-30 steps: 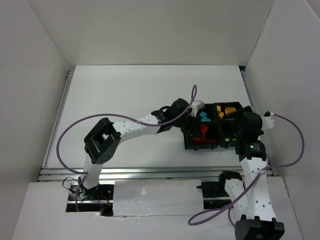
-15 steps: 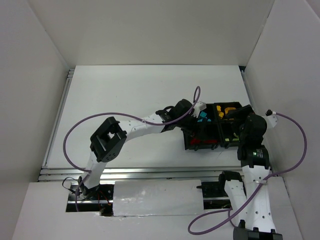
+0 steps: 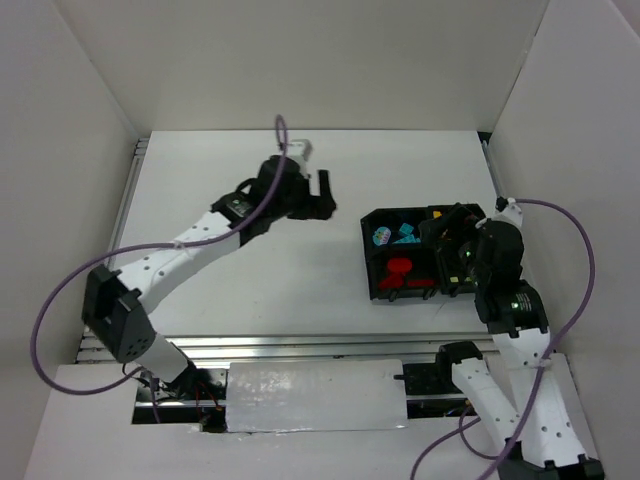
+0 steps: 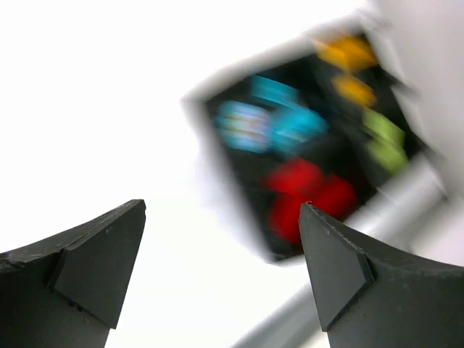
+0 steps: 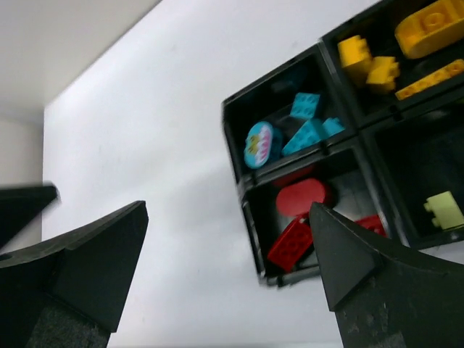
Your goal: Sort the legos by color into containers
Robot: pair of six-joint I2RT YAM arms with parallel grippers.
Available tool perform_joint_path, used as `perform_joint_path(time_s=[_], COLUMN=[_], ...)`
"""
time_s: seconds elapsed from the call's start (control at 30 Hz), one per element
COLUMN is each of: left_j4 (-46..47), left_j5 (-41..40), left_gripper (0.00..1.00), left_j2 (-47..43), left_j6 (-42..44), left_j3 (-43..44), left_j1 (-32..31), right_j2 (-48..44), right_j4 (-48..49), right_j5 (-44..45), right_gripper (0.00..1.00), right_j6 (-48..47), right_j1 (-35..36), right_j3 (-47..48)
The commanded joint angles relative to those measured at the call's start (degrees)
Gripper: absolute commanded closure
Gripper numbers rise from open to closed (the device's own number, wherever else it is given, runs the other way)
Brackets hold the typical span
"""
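Note:
The containers are one black four-compartment tray [image 3: 368, 252] at the table's right. Cyan legos [image 3: 394, 236] lie in its far-left compartment and red legos [image 3: 400, 270] in the near-left one. The right wrist view shows the tray's wall [image 5: 251, 228], cyan legos [image 5: 301, 130], red legos [image 5: 301, 197], yellow legos [image 5: 377, 61] and a pale green lego [image 5: 444, 210]. My left gripper [image 3: 322, 195] hangs open and empty over bare table, left of the tray. My right gripper [image 3: 450, 240] is open and empty above the tray's right half, hiding it from the top camera.
The left wrist view is blurred; its gripper [image 4: 221, 206] frames white table with the tray [image 4: 257, 226] beyond. White walls enclose the table on three sides. A metal rail [image 3: 300, 345] runs along the near edge.
My left gripper opened over the red compartment, then swung away to the upper left. The right arm shifted slightly over the tray.

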Motion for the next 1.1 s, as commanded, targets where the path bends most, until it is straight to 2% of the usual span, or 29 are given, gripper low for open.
perform_joint_path(time_s=[0.0,0.13,0.2,0.3,0.43,0.53,0.67,0.9,1.07], left_j4=[-10.0,-19.8,-24.7,-32.0,-41.1,-46.3,-51.3,-60.7,-63.5], left_j5=[-16.0,-30.0,-36.8,-42.5,-47.7,-49.7,-48.9,-50.7,-51.7], left_gripper=[0.0,0.01,0.01,0.0,0.0,0.01,0.0,0.0,0.01], left_j2=[-8.0,-21.8,-26.5,-35.9,-43.3,-49.6,-56.7,-68.1,-70.7], left_j6=[-3.1,-5.1,-5.0,-5.1,-5.0,-5.2,-5.9,-8.8,-9.9], left_j3=[-3.9,-6.8,-7.2,-6.1,-5.2,-6.1,-5.6,-0.8,0.1], left_j1=[6.2,8.9,9.0,9.0,9.0,9.0,9.0,9.0,9.0], right_j2=[0.0,-0.7,-3.1,-5.2,-6.1,-8.7,-12.2,-19.2,-19.8], right_j4=[-6.6,-13.9,-18.0,-24.9,-34.8,-38.5,-42.2,-45.3,-45.5], right_j5=[8.9,14.9,14.2,13.3,16.1,16.7,15.6,17.3,17.4], right_gripper=[0.0,0.0,0.0,0.0,0.0,0.0,0.0,0.0,0.0], right_j6=[-4.6,-6.5,-7.9,-11.7,-14.3,-14.0,-15.1,-14.0,-13.9], right_j1=[9.4,18.3,19.1,19.2,20.0,20.4,20.3,21.3,21.3], right_j3=[9.1,16.0,19.7,25.8,35.4,41.9,44.7,43.7,43.3])
